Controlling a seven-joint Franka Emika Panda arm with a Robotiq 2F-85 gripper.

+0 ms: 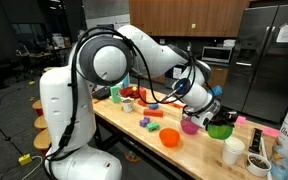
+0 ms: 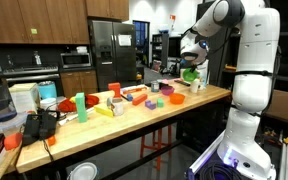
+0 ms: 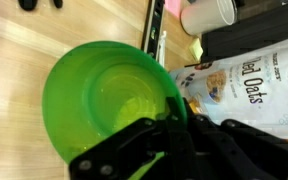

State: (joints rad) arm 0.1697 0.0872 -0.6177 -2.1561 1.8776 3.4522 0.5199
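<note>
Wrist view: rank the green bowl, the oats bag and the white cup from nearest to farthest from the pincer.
1. green bowl: left of centre, its rim gripped in the pincer.
2. oats bag: on the right, just beside the bowl's rim.
3. white cup: at the top edge, beyond the bag.

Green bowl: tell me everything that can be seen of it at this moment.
The bowl is round, bright green, glossy like plastic, and looks empty. Its open side faces the wrist camera. The gripper is shut on its rim, at the lower right of the wrist view. The wooden table lies under it and an oats bag lies beside it. The bowl hangs above the table.
</note>
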